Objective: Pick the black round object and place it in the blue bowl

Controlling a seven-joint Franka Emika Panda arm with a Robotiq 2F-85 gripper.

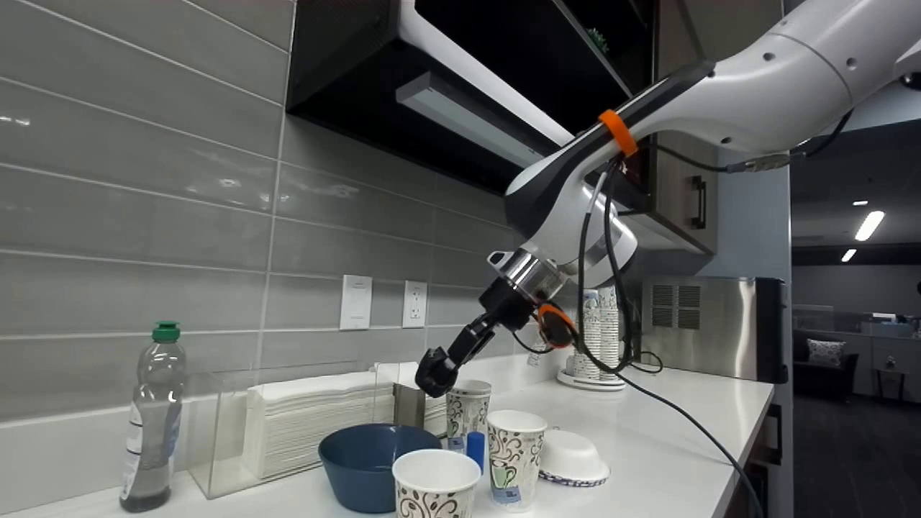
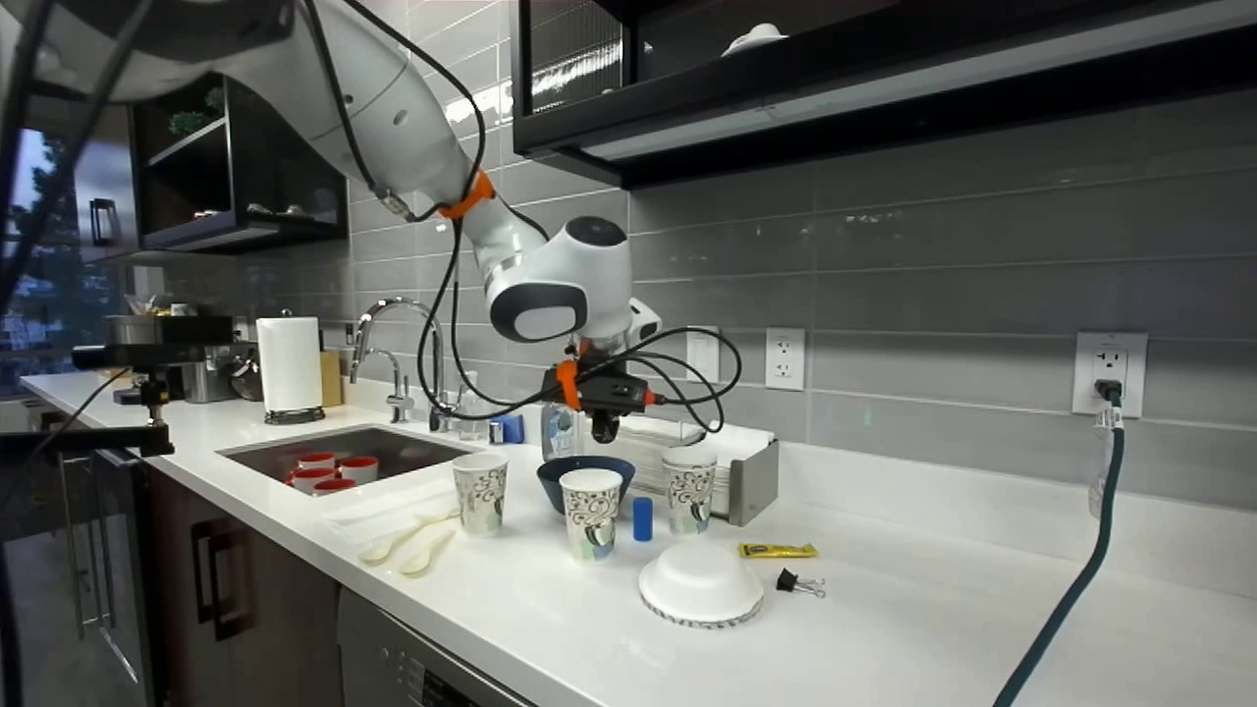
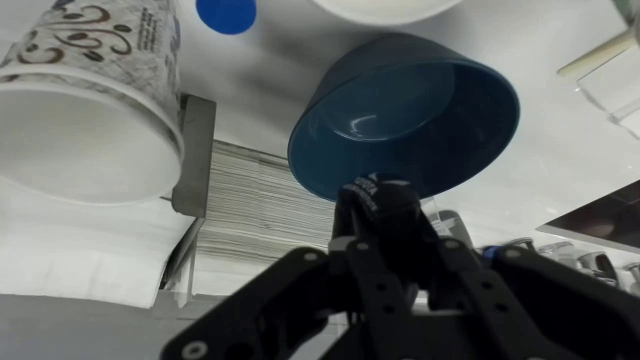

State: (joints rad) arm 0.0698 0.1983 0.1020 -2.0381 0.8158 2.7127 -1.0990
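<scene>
The white desk (image 2: 933, 609) carries the things of the job, and over it the robot arm (image 1: 763, 93) reaches down toward the blue bowl (image 1: 352, 478). A stack of napkins (image 1: 295, 428) lies just beside the bowl and seems to play no part. The bowl stands upright with its mouth turned up; nothing about it needs preparing, I judge, so it only waits for its load. Three patterned paper cups (image 2: 591, 520) stand near the bowl, bystanders as well. Smaller again, the fingers (image 1: 471, 340) are clamped on the black round object (image 3: 382, 205), above the bowl's rim and off the desk, so the picking half of the task looks done. The placing half is left: bring the object over the bowl's opening, lower it and let go. In the wrist view the object overlaps the bowl's rim, and depth is hard to read there, so whether it hangs inside or just outside that rim I cannot say.
</scene>
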